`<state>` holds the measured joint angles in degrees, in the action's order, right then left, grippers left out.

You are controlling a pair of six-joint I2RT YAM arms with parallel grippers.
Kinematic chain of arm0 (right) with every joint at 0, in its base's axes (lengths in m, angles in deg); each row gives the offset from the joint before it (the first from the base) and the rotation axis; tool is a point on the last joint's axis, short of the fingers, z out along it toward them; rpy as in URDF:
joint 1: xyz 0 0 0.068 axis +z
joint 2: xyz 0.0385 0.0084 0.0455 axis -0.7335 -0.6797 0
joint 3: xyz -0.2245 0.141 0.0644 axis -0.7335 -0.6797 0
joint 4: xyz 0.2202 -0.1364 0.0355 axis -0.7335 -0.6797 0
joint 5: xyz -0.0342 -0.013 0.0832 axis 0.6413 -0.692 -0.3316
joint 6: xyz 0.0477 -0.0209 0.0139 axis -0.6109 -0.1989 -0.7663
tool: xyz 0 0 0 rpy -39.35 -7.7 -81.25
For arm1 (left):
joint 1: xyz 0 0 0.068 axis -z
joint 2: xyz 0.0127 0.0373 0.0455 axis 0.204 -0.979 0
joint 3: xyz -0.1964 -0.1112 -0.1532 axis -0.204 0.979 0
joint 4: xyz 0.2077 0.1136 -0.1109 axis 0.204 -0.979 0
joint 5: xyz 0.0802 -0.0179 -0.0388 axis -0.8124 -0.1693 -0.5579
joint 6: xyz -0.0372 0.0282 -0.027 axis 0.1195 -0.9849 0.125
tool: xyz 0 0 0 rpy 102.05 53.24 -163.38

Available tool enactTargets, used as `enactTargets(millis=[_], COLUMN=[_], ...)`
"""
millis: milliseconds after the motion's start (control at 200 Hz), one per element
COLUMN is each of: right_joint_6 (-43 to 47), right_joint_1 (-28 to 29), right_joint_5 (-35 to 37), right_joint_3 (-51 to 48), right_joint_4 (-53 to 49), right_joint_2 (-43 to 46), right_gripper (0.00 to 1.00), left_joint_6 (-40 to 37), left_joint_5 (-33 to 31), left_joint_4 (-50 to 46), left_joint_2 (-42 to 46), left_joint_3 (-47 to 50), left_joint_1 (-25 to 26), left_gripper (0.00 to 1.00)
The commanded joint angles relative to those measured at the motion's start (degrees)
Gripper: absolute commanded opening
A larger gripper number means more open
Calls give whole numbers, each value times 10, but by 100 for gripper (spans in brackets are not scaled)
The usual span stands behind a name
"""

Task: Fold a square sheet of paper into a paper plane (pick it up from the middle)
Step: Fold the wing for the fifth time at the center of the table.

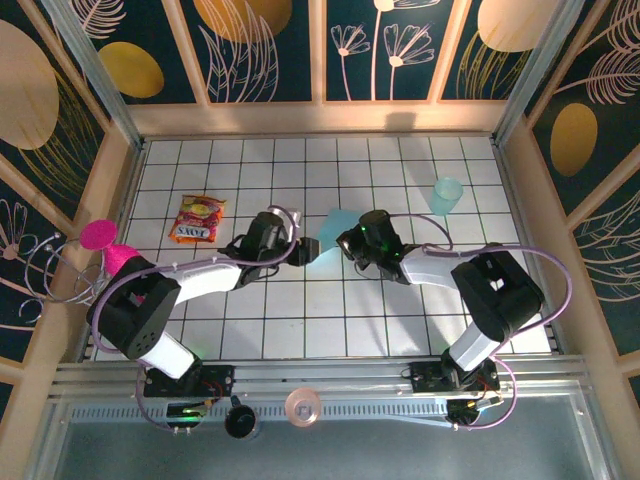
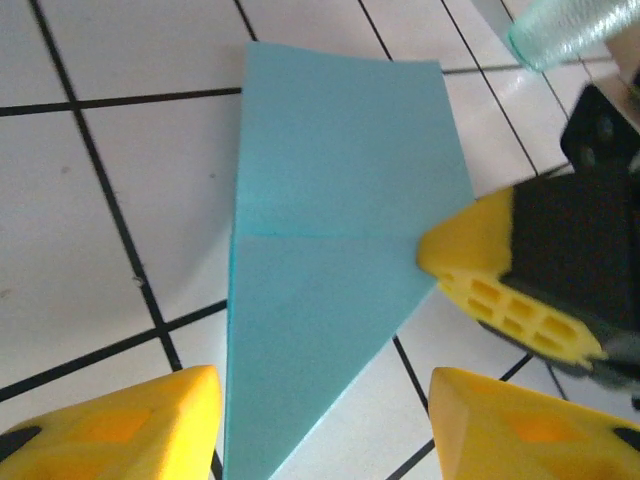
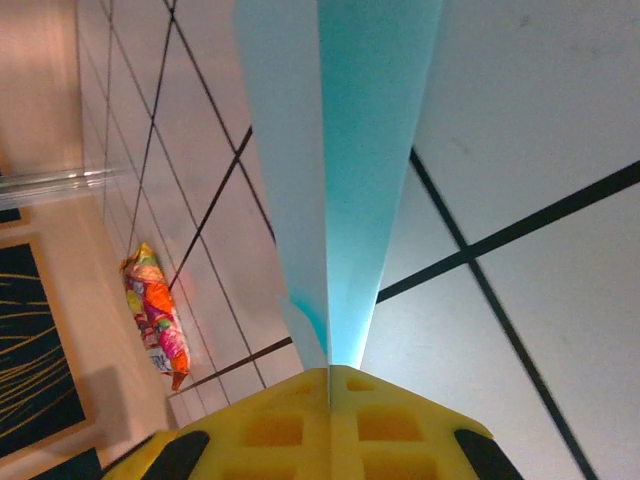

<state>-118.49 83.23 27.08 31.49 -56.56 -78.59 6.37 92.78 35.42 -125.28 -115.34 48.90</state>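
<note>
So, going left to right on the white tiled table: way over at the left edge there's a bright pink round thing, and honestly I can't tell what it is. A bit further in lies a crinkly red-and-orange snack packet, flat on the tiles and well apart from what I'm working on. Next come my left jaws, which are open. The two yellow fingertips stand apart, with the narrow end of the light-blue folded sheet of paper running down between them, and as far as I can see neither one presses on it. From above, the paper sits around the middle of the table, right where my two arms meet. It has a crease straight across it. It's wide at the far end and tapers to a point toward my left wrist. My right jaws are clamped shut on the paper's right corner. In my right wrist view the yellow pads are squeezed together and two layers fan out from the pinch, one pale and one deeper cyan. I can't tell if the rest of it rests on the tiles or is lifted. Off to the far right a translucent pale-teal plastic cup stands upright, apart from the paper.
</note>
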Motion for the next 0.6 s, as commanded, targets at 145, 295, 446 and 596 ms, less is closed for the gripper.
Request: enactTargets(millis=[145, 295, 446, 596], right_joint_6=[-17, -22, -23, -23], right_joint_1=[-11, -16, -20, -24], right_joint_5=[-24, -34, -40, -44], right_joint_3=[2, 7, 12, 15], right_joint_4=[-25, -30, -37, -41], right_joint_2=[16, 17, 18, 21], right_gripper=[0, 0, 0, 0], left_joint_6=[-201, -270, -306, -328], left_joint_5=[-40, -46, -36, -43], left_joint_4=[93, 110, 122, 135], left_joint_2=[3, -20, -42, -60], left_joint_3=[18, 12, 4, 3], left_joint_1=[18, 30, 41, 51], left_gripper=[58, 58, 58, 59])
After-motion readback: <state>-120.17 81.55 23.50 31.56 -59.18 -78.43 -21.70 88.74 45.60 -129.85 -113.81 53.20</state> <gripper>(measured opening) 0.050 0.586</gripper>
